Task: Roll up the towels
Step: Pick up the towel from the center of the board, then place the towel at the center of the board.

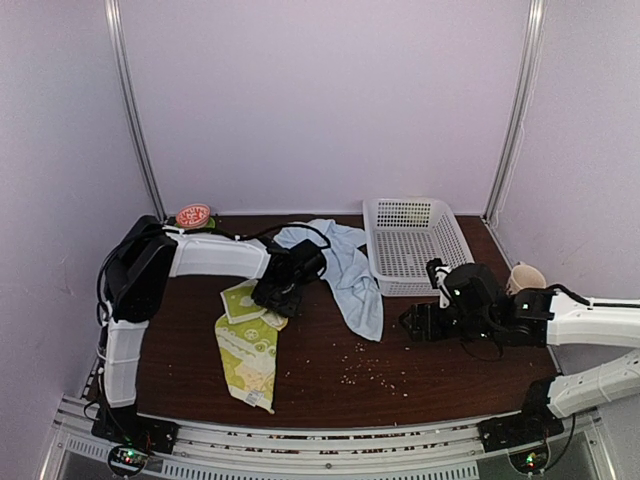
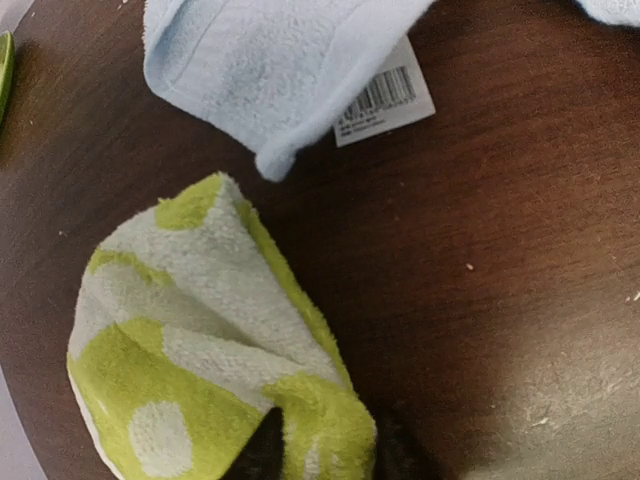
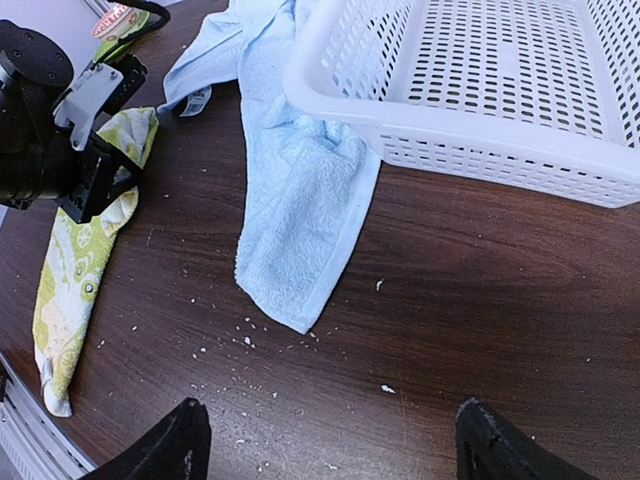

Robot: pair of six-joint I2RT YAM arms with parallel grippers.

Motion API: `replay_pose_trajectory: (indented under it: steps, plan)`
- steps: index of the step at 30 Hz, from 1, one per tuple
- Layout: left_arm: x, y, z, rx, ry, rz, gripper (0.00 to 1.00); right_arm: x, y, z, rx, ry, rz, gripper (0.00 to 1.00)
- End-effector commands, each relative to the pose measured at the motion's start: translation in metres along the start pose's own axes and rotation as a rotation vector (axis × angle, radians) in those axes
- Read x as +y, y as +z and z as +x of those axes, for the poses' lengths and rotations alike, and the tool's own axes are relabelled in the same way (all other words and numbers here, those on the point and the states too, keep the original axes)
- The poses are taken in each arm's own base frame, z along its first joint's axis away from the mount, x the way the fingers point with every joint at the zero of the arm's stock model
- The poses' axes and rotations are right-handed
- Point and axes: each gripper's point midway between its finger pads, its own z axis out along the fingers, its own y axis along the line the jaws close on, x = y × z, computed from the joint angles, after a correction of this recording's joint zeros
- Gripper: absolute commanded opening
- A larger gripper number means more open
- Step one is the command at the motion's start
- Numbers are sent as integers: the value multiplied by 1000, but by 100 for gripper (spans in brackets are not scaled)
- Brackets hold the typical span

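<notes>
The small yellow-green towel (image 1: 247, 350) with white patterns lies lengthwise at the left of the table, its far end bunched up. My left gripper (image 1: 277, 298) is at that end. In the left wrist view a fold of this towel (image 2: 200, 330) sits pinched between the two dark fingertips, so my left gripper (image 2: 325, 452) is shut on it. The light-blue towel (image 1: 345, 272) lies spread out and crumpled just beyond, running toward the middle, its white tag (image 2: 385, 100) showing. My right gripper (image 3: 330, 445) hovers open over bare table, to the right of the blue towel (image 3: 300, 220).
A white perforated basket (image 1: 415, 240) stands at the back right, and the blue towel touches its front left corner. A red-lidded round thing (image 1: 194, 215) sits at the back left, and a pale cup (image 1: 525, 277) at the right edge. White crumbs (image 1: 365, 370) dot the wood.
</notes>
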Motion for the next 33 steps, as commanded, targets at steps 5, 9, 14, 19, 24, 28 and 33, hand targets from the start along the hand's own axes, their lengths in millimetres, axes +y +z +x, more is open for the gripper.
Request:
replay_pose_trajectory:
  steps: [5,9,14,19,24,28,33]
  plan:
    - [33,-119,-51,-225,-176,198,0,7,-23,-32,-97,-8,-13,84]
    - [36,-233,-78,-398,-231,469,0,20,-28,-45,-131,-6,-62,85]
    - [30,-346,-82,-553,-274,802,0,26,-33,-55,-179,17,-103,85]
    - [55,-263,-38,-410,-406,711,0,25,-26,-42,-132,27,-104,85]
    - [70,-161,28,-261,-528,595,3,25,-16,-21,-74,16,-103,85]
    - [78,-117,68,-175,-568,511,42,34,-5,-5,-21,-9,-107,84]
    - [96,-114,86,-169,-564,428,78,62,13,8,47,-74,-124,82]
